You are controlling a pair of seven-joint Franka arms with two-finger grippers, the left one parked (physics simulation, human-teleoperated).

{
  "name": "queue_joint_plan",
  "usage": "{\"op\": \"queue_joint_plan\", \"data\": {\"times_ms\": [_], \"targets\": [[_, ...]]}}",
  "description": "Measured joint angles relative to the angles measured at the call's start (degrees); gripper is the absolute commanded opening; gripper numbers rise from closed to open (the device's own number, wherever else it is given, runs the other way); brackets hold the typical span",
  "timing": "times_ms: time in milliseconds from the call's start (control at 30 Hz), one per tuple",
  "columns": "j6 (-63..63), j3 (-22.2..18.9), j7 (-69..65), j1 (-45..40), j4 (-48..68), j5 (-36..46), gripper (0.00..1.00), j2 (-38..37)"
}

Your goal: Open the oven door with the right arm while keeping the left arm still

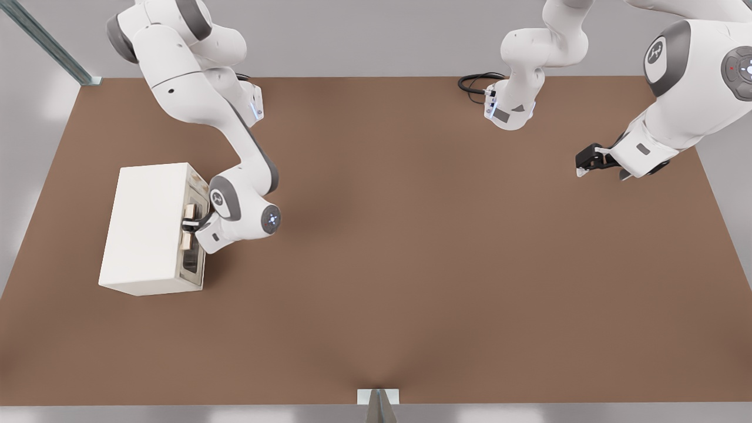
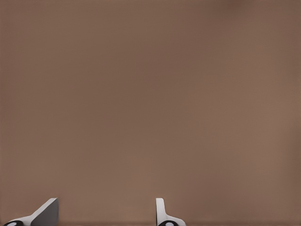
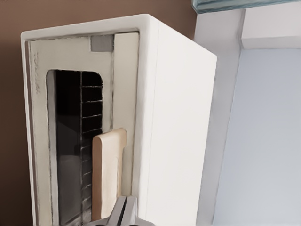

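A cream-white box oven (image 1: pixel 147 229) stands on the brown table near the front view's left. Its oven door (image 1: pixel 194 258) faces the front view's right and sits flush with the frame. In the right wrist view the oven door (image 3: pixel 70 141) shows a dark glass window with a rack behind it. The pale tan handle (image 3: pixel 106 174) runs along one side of that window. My right arm (image 1: pixel 247 211) reaches down to the door. Its gripper (image 1: pixel 189 225) sits across the middle of the handle (image 1: pixel 189 210), shut on it. The gripper (image 3: pixel 123 214) shows its two fingers pressed close at the handle's edge.
The parked arm's gripper (image 1: pixel 587 160) hangs over the table (image 1: pixel 411 264) at the front view's right. A black cable (image 1: pixel 476 82) loops at the far edge. A metal bracket (image 1: pixel 378 397) sits at the near edge, and a rail (image 1: pixel 47 44) crosses the far left corner.
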Motion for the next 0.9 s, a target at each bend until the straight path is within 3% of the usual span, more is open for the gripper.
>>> {"op": "queue_joint_plan", "data": {"times_ms": [567, 633, 700, 733, 900], "targets": [[0.9, 0.1, 3.5, 1.1, 0.7, 1.0, 0.21, 2.0], [0.8, 0.1, 4.3, 4.3, 4.6, 4.3, 0.21, 4.3], [0.8, -0.1, 6.0, 7.3, 12.6, 12.9, 0.21, 7.4], [0.9, -1.6, 6.8, 7.5, 17.1, 18.7, 1.0, 8.0], [2.8, -6.0, 1.2, -4.5, 22.6, 41.5, 1.0, -4.0]]}}
